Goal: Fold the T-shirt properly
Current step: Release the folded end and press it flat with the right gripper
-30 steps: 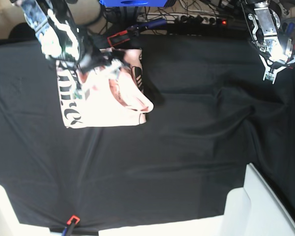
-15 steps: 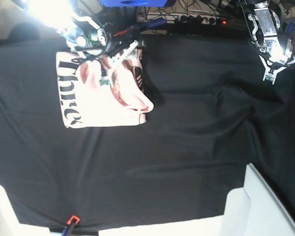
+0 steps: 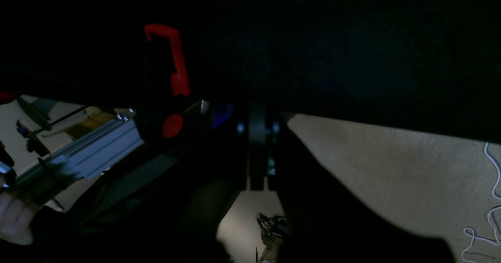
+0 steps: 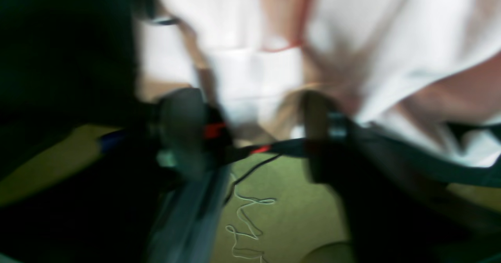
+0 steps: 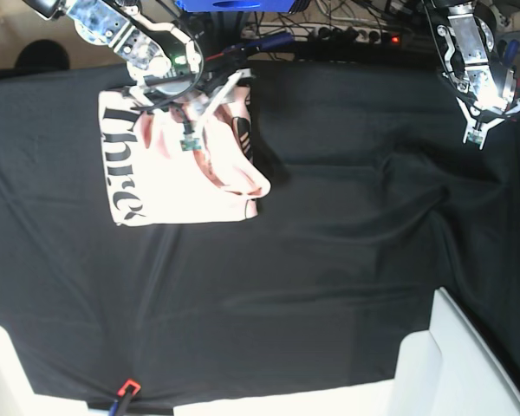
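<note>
Black cloth drapes the tabletop (image 5: 329, 260), where the soft, light pale pink cotton T-shirt (image 5: 178, 169) lies folded upper left, best pinched at a layered edge; right gripper (image 5: 191, 130) jaws part-open over it, left gripper (image 5: 478, 134) jaws closed, empty.

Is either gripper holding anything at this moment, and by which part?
The left gripper is shut and empty, away from the T-shirt. The right gripper is over its far edge; a hold cannot be told.

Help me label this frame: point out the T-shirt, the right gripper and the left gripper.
T-shirt (image 5: 169, 186): base view, plain pink middle.
Right gripper (image 5: 191, 139): base view, fingertips over the shirt.
Left gripper (image 5: 477, 134): base view, fingertips over the cloth.
</note>
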{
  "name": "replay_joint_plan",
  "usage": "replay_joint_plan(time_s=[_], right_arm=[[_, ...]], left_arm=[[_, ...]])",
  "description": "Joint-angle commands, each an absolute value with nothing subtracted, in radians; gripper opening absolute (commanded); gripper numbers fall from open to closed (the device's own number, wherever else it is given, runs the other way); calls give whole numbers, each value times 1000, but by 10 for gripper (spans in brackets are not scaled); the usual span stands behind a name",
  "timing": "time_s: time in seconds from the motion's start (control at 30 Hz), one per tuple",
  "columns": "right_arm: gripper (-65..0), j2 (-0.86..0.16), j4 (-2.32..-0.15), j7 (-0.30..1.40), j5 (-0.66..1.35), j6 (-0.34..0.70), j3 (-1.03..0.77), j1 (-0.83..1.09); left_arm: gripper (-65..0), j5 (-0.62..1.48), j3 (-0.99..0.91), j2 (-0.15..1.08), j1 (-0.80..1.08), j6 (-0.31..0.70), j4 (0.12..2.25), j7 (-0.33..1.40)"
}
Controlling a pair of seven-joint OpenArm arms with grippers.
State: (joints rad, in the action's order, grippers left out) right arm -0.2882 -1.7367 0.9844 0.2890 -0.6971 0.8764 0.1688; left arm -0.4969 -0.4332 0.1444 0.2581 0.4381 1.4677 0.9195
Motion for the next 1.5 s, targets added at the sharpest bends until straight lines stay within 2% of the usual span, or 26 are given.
replay_joint_plan(time_s=[0.0, 0.03, 0.07, 0.1, 0.73, 0.83, 0.9, 1.03, 1.1, 1.33, 1.47], right_arm=[[-457, -288, -1744, 978, 288, -698, 874, 163], [-550, -288, -1742, 977, 288, -698, 872, 163], [-617, -286, -1742, 977, 288, -698, 872, 163], [-650, -277, -1744, 977, 288, -698, 872, 165], [-641, -134, -1742, 987, 288, -698, 966, 151], [-630, -134, -1742, 987, 289, -698, 961, 151], [-599, -133, -1742, 987, 289, -698, 961, 156], [-396, -131, -1750, 987, 291, -698, 966, 159], [-332, -134, -1765, 987, 291, -698, 966, 159], [-341, -156, -1913, 1084, 285, -698, 960, 110], [-341, -156, -1923, 1119, 285, -698, 946, 45]], left_arm=[[-650, -510, -438, 160, 257, 430, 1484, 918], [-650, -510, -438, 160, 257, 430, 1484, 918], [-650, -510, -438, 160, 257, 430, 1484, 918], [-650, -510, -438, 160, 257, 430, 1484, 918], [-650, -510, -437, 160, 257, 430, 1484, 918], [-650, -510, -438, 160, 257, 430, 1484, 918], [-650, -510, -438, 160, 257, 430, 1484, 918], [-650, -510, -437, 160, 257, 430, 1484, 918], [-650, -510, -437, 159, 257, 430, 1484, 918], [-650, -510, -437, 157, 255, 430, 1484, 917], [-650, -509, -440, 153, 255, 430, 1484, 880]])
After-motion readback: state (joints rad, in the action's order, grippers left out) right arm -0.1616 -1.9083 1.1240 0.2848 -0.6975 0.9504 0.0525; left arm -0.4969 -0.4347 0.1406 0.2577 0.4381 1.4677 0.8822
